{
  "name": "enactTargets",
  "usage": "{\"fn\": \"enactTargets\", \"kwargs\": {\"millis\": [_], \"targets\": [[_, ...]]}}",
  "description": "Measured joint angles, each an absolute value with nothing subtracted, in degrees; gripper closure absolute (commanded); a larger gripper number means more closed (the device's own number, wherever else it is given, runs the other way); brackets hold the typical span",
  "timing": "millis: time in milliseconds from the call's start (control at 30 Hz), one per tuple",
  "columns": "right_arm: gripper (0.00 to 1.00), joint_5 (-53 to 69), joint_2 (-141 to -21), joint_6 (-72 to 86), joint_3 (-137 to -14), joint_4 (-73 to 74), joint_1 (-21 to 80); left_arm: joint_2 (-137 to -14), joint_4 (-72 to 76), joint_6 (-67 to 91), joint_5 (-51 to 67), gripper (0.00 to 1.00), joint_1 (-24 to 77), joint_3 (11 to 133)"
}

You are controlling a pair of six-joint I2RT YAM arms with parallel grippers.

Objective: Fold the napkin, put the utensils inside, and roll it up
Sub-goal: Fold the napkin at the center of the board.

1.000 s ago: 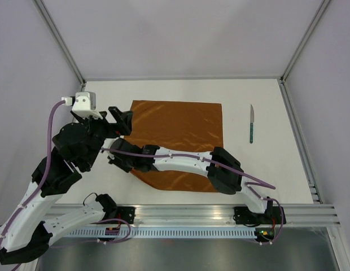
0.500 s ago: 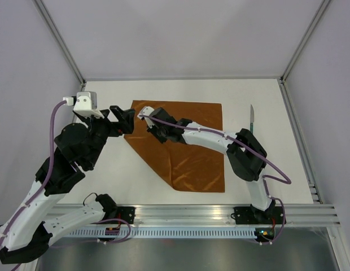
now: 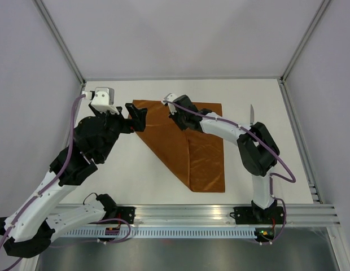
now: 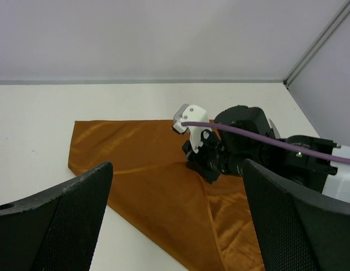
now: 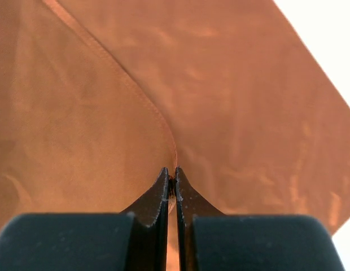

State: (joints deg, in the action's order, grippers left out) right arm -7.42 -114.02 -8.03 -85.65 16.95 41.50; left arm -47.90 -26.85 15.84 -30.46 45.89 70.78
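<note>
Above the white tabletop (image 3: 124,169): step 1, the fold, partly made.
Right claw (image 3: 176,114) is pressed together on a hemmed edge of the large rust-orange satin napkin (image 3: 203,152), holding it over near the far side. Left claw (image 3: 139,117) hangs spread beside the far-left corner. 1 slender teal-handled knife (image 3: 250,116) lies apart at right, not yet inside. Rolling remains.

One napkin (image 3: 203,152) mid-table; one knife (image 3: 250,114) at two o'clock of it; two robot arms, the left arm (image 3: 90,141) at nine o'clock, the right arm (image 3: 226,127) from five o'clock
</note>
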Motion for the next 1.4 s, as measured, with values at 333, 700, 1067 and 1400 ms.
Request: {"fn": "enactTargets", "kwargs": {"millis": [333, 700, 1067, 1400], "targets": [[1.0, -7.1, -114.0, -8.5, -85.6, 15.6, 33.0, -49.1, -23.0, 15.3, -29.0, 0.0, 45.9, 68.1], [1.0, -6.6, -114.0, -8.4, -85.6, 13.8, 27.0, -53.0, -20.3, 14.7, -27.1, 0.0, 45.9, 68.1], [0.99, -6.4, -114.0, -8.4, -85.6, 13.7, 23.5, -54.0, -19.1, 14.3, -26.3, 0.0, 45.9, 68.1], [1.0, -6.5, -114.7, -8.4, -85.7, 12.9, 20.6, -55.2, -18.7, 14.1, -25.2, 0.0, 45.9, 68.1]]}}
